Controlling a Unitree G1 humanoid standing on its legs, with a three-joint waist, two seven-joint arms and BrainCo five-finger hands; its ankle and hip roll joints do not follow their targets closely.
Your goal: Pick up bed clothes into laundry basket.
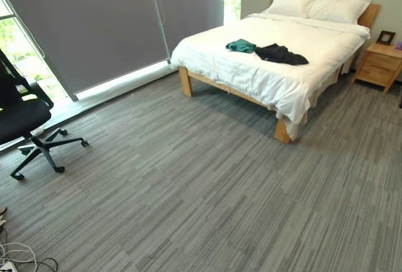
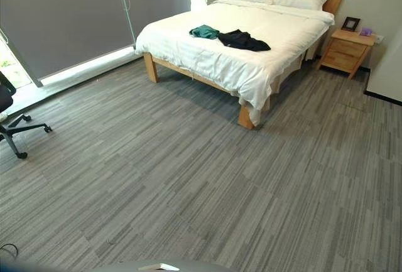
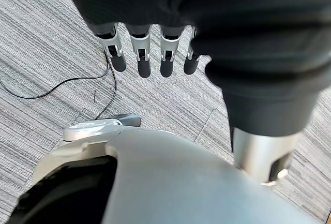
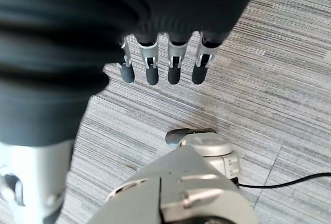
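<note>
The green garment (image 1: 241, 46) and the black garment (image 1: 281, 54) lay touching on the white bed (image 1: 314, 65), well apart from the robot. The left hand (image 3: 150, 53) and the right hand (image 4: 160, 63) hung with straight fingers, holding nothing. The approach seemed not yet done; next the robot would need to walk across the carpet to the bed.

no legible text, labels or numbers

Left hand (image 3: 155, 53), seen from its own wrist: the fingers (image 3: 144, 61) hang straight and relaxed in a row below the dark ribbed cover, the thumb (image 3: 264, 157) set apart; nothing is held. Right hand (image 4: 160, 61), seen from its own wrist: the fingers (image 4: 151, 69) likewise extend straight and slack beneath the cover, empty, pointing down toward the floor.
</note>
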